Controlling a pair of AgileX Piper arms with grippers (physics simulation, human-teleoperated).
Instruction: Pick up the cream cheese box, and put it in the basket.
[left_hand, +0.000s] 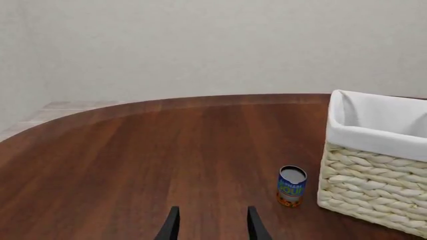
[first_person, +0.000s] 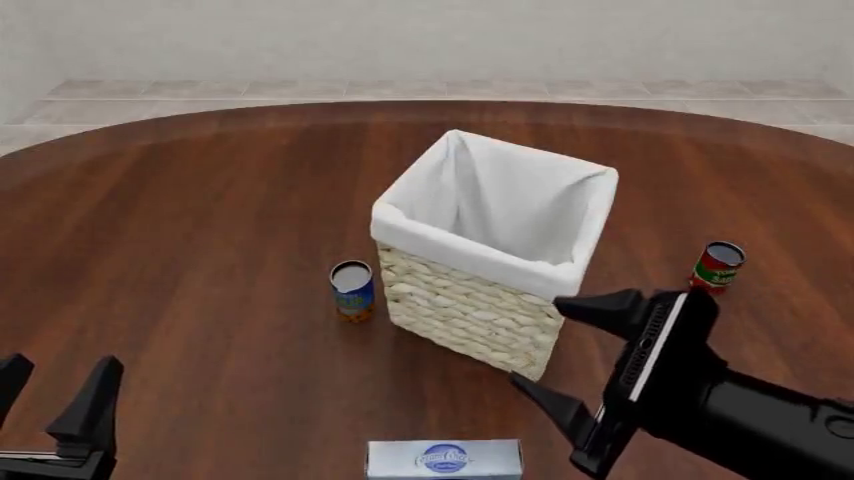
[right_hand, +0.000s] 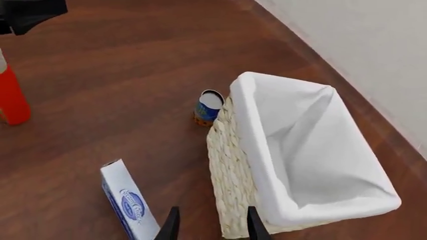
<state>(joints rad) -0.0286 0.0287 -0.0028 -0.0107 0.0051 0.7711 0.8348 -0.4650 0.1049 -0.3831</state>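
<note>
The cream cheese box (first_person: 445, 460) lies flat on the table near the front edge, in front of the basket (first_person: 467, 310). It also shows in the right wrist view (right_hand: 127, 205), beside the basket's wicker wall (right_hand: 230, 165). My right gripper (first_person: 537, 340) is open and empty. It hovers by the basket's near corner, above and to the right of the box. Its fingertips (right_hand: 170, 225) show in its own view. My left gripper (first_person: 54, 395) is open and empty at the front left, far from the box. The left wrist view shows its fingers (left_hand: 172, 225) and the basket (left_hand: 373, 170).
A blue can (first_person: 352, 290) stands just left of the basket and shows in both wrist views (left_hand: 291, 186) (right_hand: 209, 107). A red can (first_person: 718, 266) stands to the basket's right. A red-orange cylinder (right_hand: 10, 97) is cut off at the edge of the right wrist view.
</note>
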